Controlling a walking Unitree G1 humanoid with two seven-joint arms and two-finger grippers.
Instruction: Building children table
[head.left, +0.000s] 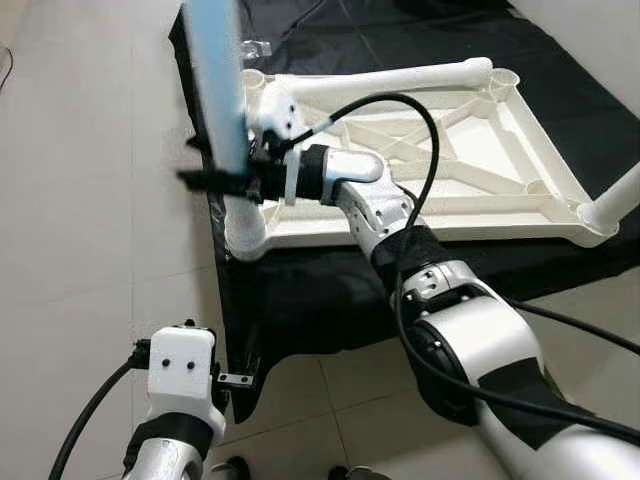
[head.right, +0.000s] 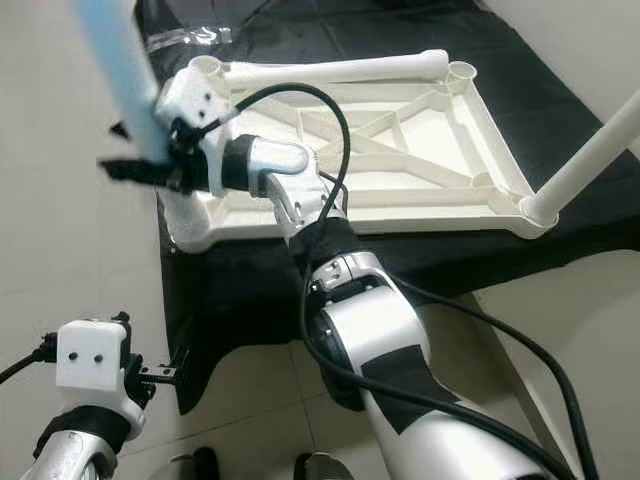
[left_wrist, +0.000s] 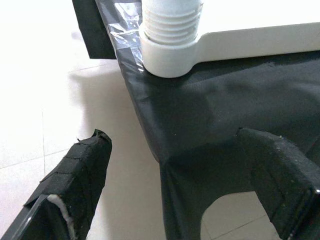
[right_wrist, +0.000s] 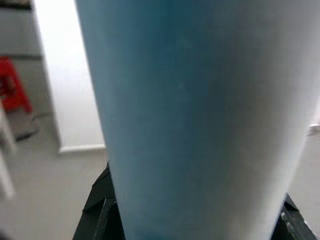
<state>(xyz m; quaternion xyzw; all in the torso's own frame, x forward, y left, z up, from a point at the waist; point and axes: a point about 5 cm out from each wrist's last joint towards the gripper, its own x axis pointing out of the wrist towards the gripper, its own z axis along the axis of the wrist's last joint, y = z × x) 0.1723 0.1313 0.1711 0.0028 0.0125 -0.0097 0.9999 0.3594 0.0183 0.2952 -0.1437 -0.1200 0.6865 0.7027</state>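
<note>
the right pincer (head.left: 215, 180), in the upper left of the head view, is clenched on a pale blue table leg (head.left: 218, 80) that stands nearly upright, leaning a little, with its lower end at the near left corner socket (head.left: 243, 225) of the white table frame (head.left: 450, 150). the frame lies upside down on a black sheet (head.left: 300, 300) draped over a table (head.left: 80, 200), taking up the upper middle of the frame.

the main risk, as i judge it, is cross-threading: the left wrist view shows ridged threads (left_wrist: 172, 20) where the leg meets the socket, and a leg held off true could bind or jam if turned. the frame looks light and rests on a loose sheet, so a sideways push might slide it or lift that corner. the grasp sits low on a long leg, so the top could sway.

2 white legs are in sight: 1 (head.left: 400, 80) runs along the far edge of the frame, another (head.left: 615, 200) juts from the right corner. the frame is ribbed with diagonal braces and round corner sockets.

the left pincer (left_wrist: 185, 170) hangs released in the lower left, fingers (left_wrist: 75, 180) spread above the sheet's edge, near the socket and idle.
</note>
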